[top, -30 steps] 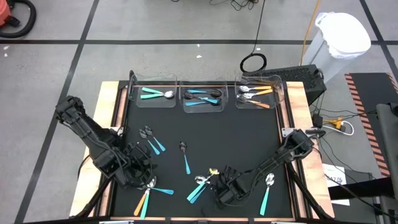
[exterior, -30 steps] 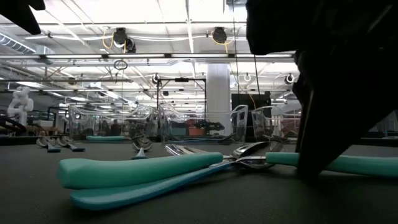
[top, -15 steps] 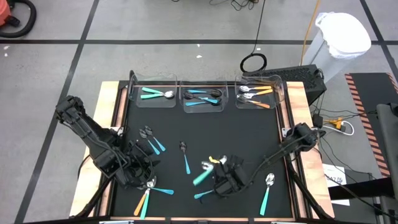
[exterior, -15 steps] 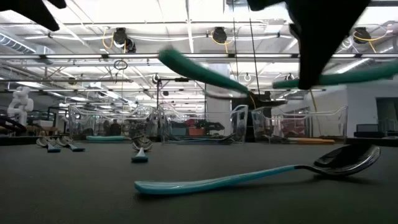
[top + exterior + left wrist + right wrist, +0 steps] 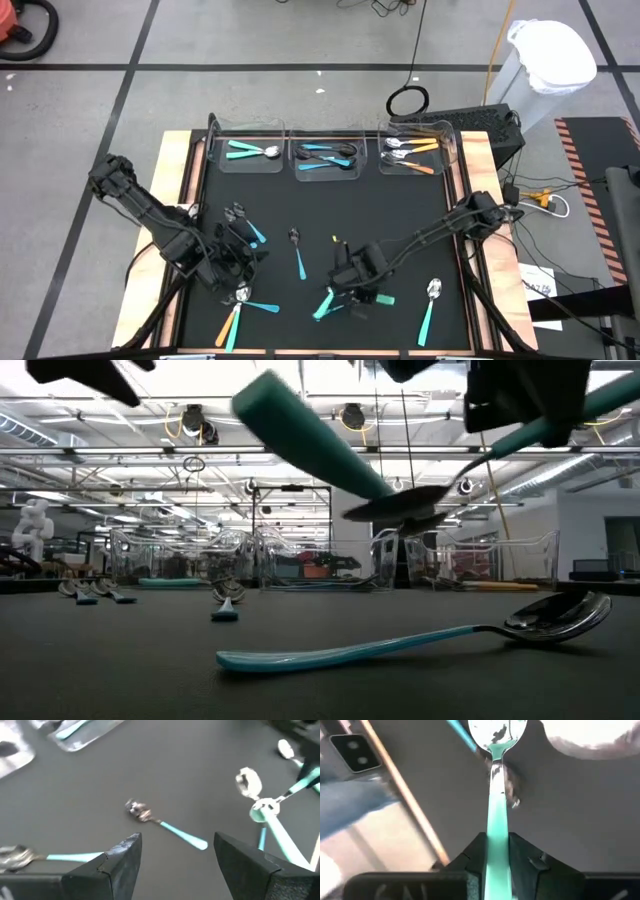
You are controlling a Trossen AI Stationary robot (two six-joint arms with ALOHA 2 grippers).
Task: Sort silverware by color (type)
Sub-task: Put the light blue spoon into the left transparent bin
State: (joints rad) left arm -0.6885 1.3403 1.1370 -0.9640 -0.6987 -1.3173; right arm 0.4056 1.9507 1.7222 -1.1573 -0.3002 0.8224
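My right gripper [image 5: 352,280] hangs over the front middle of the black mat, shut on the handle of a teal-green spoon [image 5: 497,795]; its metal head points away from the wrist. In the low view that spoon [image 5: 405,508] is off the mat, and a second teal-green handle [image 5: 310,440] slants up beside its head; whether that handle is held I cannot tell. A light blue spoon [image 5: 400,645] lies flat underneath. My left gripper [image 5: 177,865] is open and empty at the front left, above a light blue spoon [image 5: 165,826]. More silverware [image 5: 240,225] lies scattered.
Three clear trays stand along the mat's back edge: the left one [image 5: 222,160] has teal-green silverware, the middle [image 5: 300,168] light blue, the right [image 5: 445,150] orange. Loose spoons lie at the front left [image 5: 240,310] and front right [image 5: 429,305]. Wooden rails border the mat.
My right gripper shut on the teal-green spoon, lifted it off the mat and turned; one light blue spoon stayed behind. My left arm shifted slightly toward the mat's middle.
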